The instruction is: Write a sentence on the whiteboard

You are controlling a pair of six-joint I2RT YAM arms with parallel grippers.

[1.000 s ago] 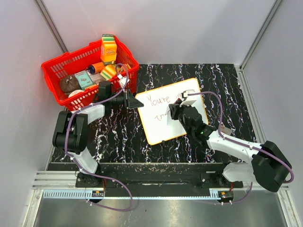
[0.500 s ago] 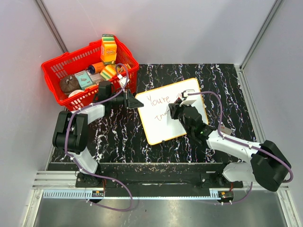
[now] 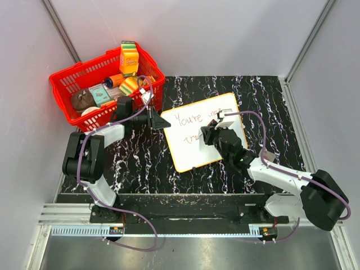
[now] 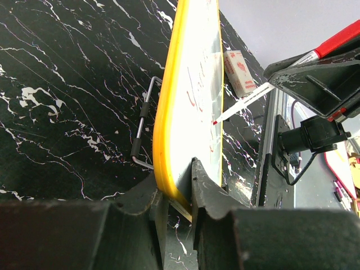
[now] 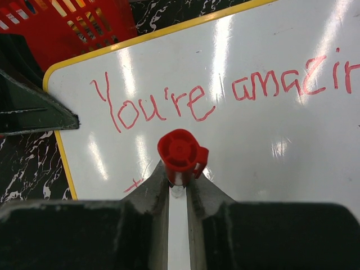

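While at whiteboard (image 3: 190, 153), marker (image 5: 181, 153) between jaws

Black marbled table (image 3: 270, 101) with whiteboard (image 3: 191, 152), red basket (image 3: 93, 120)

A robot lab test cell: plain grey panel walls (image 3: 197, 34), aluminium frame posts (image 3: 306, 39), a black marbled table (image 3: 140, 163).

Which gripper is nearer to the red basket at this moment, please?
Left. The left gripper clamps the whiteboard by its corner, right beside the red basket; the right gripper holds a red marker over the whiteboard, farther away.
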